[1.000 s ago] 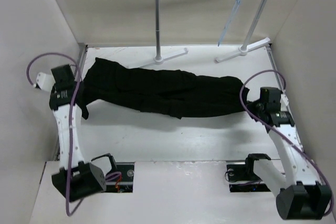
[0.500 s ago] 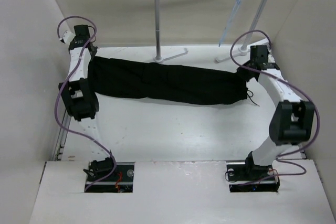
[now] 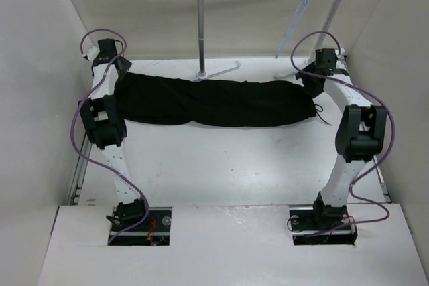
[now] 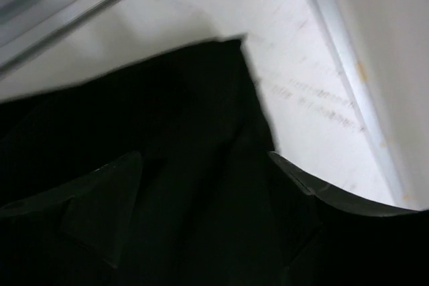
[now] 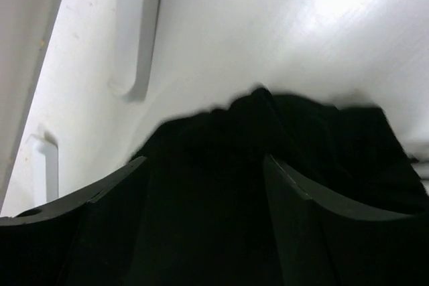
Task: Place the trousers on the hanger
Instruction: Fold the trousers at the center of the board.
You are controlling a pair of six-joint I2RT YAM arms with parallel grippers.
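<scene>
The black trousers (image 3: 214,102) lie stretched left to right across the far half of the table, just in front of the rack. My left gripper (image 3: 115,75) is over their left end and my right gripper (image 3: 310,78) over their right end. In the left wrist view the gripper (image 4: 204,185) stands open, with the trousers (image 4: 167,132) lying slack between its fingers. The right wrist view shows the same: the gripper (image 5: 201,179) is open over the trousers (image 5: 221,145). The pale-blue hanger (image 3: 298,18) hangs from the rack's bar at the back right.
The white garment rack (image 3: 201,25) stands at the far edge, its feet (image 3: 221,70) just behind the cloth. A drawstring (image 3: 323,115) trails off the right end. Enclosure walls (image 3: 40,65) stand close on both sides. Purple cables loop over both arms.
Both arms swung the trousers down and toward the far side, pulling them out straight. Both grippers went from shut to open, and the cloth now lies loose on the table.
</scene>
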